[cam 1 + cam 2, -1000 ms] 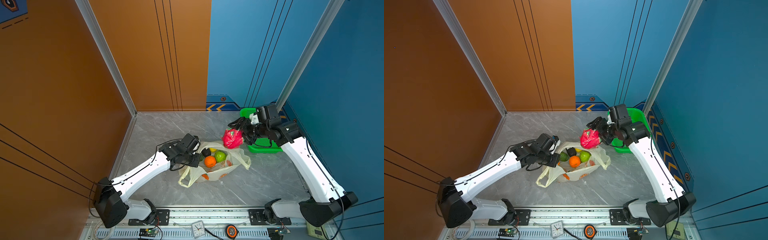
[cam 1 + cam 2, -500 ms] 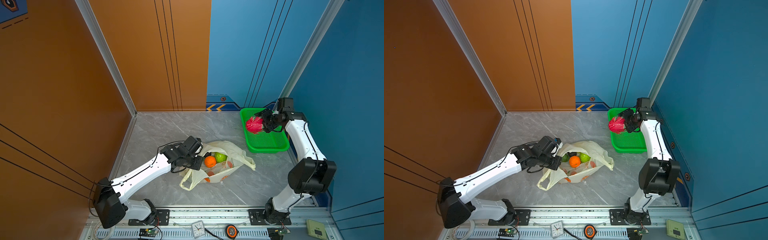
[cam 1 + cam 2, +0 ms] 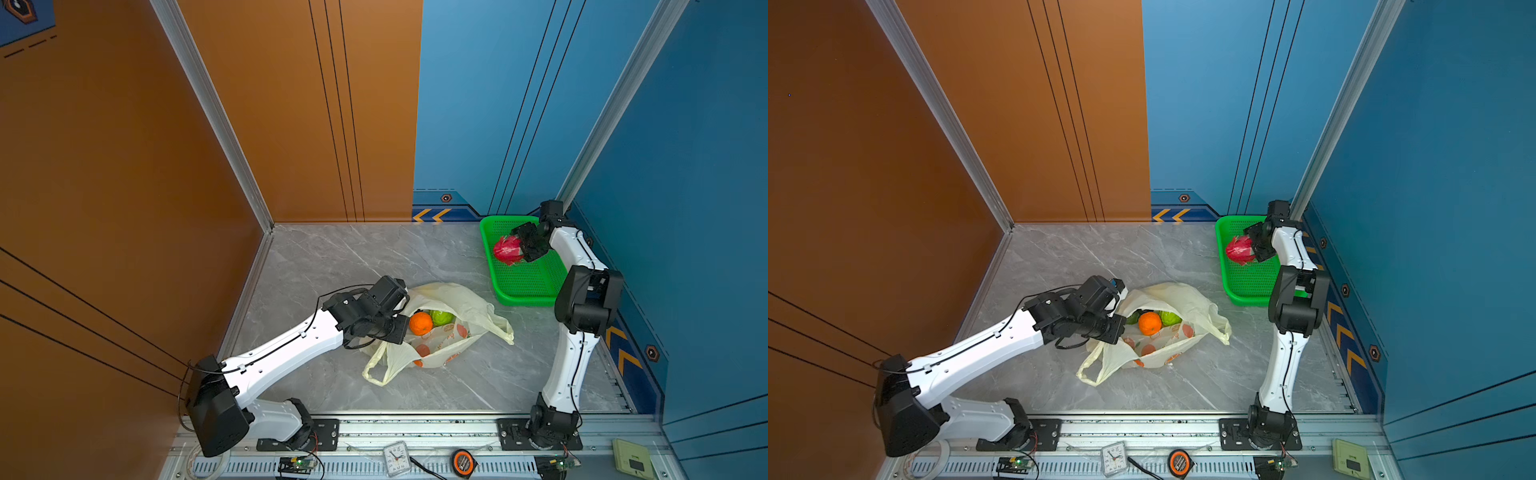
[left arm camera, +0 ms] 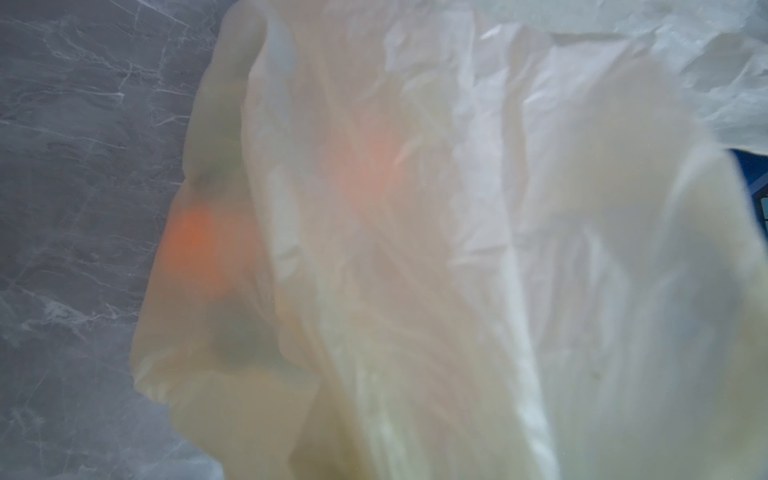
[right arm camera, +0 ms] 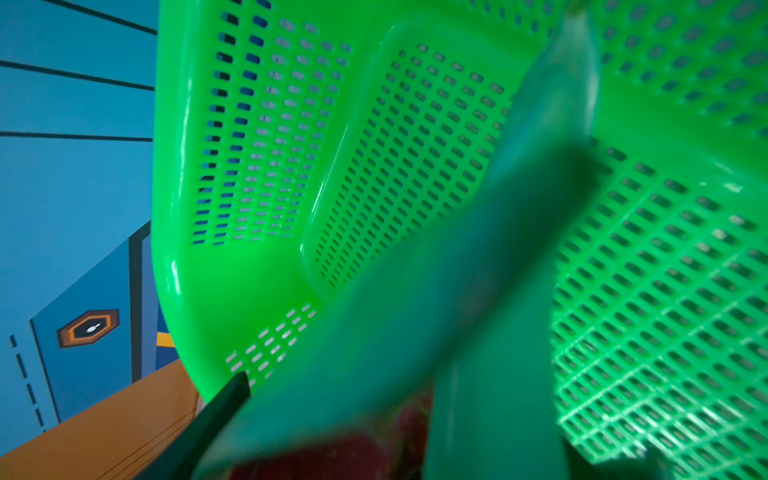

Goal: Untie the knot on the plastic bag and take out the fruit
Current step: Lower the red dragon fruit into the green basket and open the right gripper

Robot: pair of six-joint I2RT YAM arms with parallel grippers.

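right gripper (image 3: 519,248) holds the pink-red dragon fruit (image 3: 505,251) between its jaws, over the green basket (image 3: 528,284) in the far right corner. i cannot tell if the fruit touches the basket. left gripper (image 3: 392,328) is closed and pinches the rim of the plastic bag (image 3: 461,299). the bag lies open on the grey floor (image 3: 332,257), close to the basket. an orange (image 3: 420,323) and a green fruit (image 3: 442,318) sit in the bag's mouth, just beside the left gripper. both top views show this. a little clock (image 3: 397,458) on the front rail has numbers, too small to read.

in the left wrist view, the bag's cream plastic (image 4: 457,249) fills almost everything, and a blurry orange patch shows through it.

in the right wrist view, the basket's holes (image 5: 415,166) are very close, and the dark red fruit (image 5: 332,457) is blurry at the edge.
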